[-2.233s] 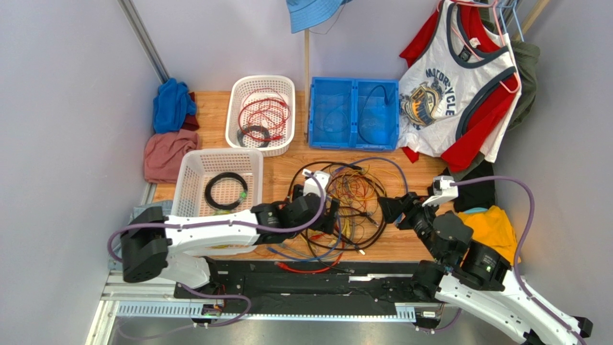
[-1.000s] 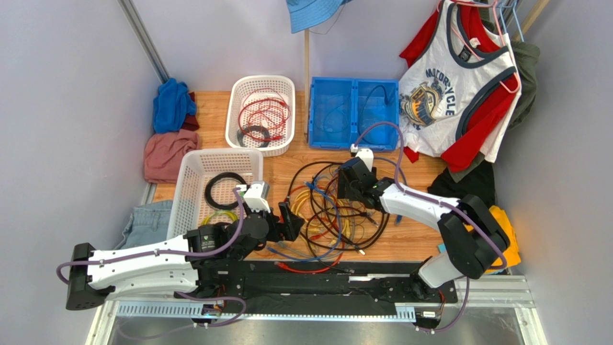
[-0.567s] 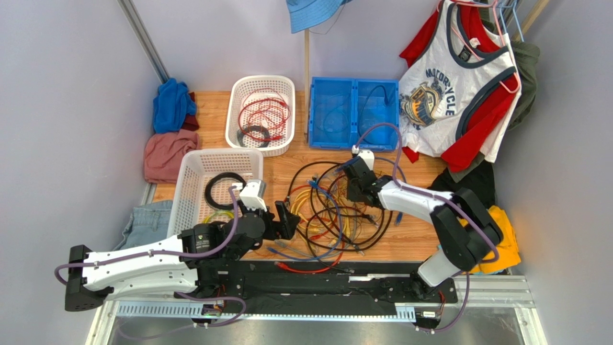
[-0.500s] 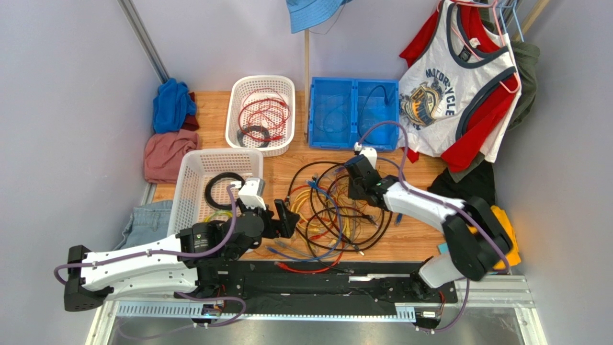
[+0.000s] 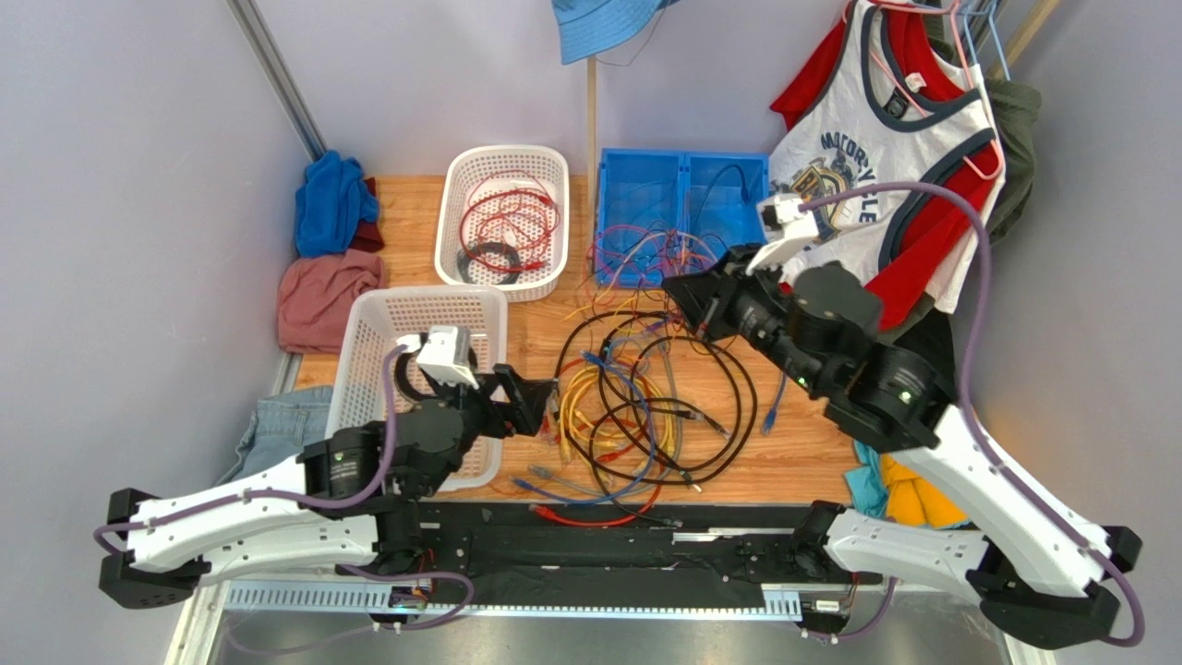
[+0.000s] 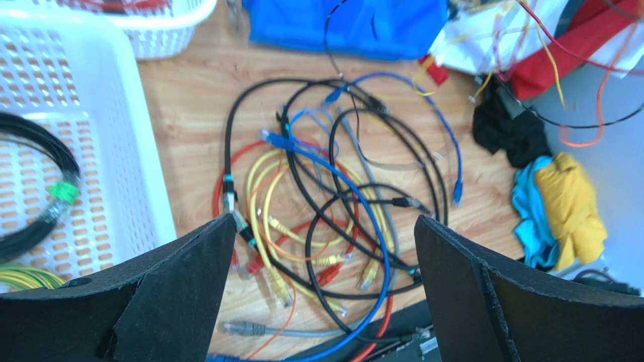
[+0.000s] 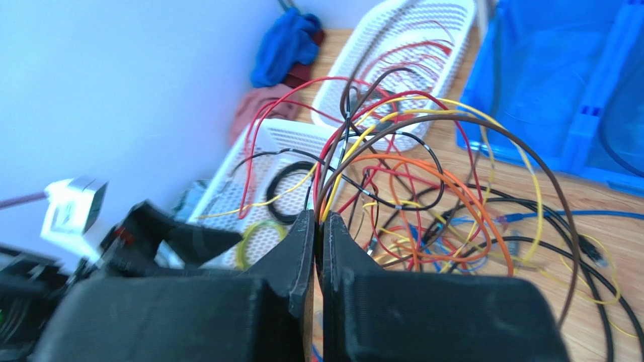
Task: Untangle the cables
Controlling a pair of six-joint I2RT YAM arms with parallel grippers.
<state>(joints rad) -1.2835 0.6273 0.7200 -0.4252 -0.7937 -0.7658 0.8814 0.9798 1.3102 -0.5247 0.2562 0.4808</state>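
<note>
Top external view: the right end effector [image 5: 690,294] hangs above the bench [image 5: 805,444] in the upper middle of the frame, just in front of the blue bin [image 5: 611,222]. The right wrist view shows its 2 fingers [image 7: 302,249] clenched on a bunch of thin wires [image 7: 423,143], red, orange, yellow and brown, which arch up from the grip and fall back toward the wood.

The rest of the cables [image 5: 652,402] lie as a looped heap on the bench at the middle of the frame, below and slightly left of that grip, while the held strands spread mostly leftward in the picture, across the front of the blue bin.

The left end effector [image 5: 534,402] is released, jaws spread wide, just beside the heap's left edge and next to the white basket [image 5: 364,347]. In the left wrist view the black, blue and yellow loops [image 6: 332,196] sit straight ahead between its fingers. It looks the nearer arm for pinning the heap while the right pulls away toward the top of the frame.
</note>
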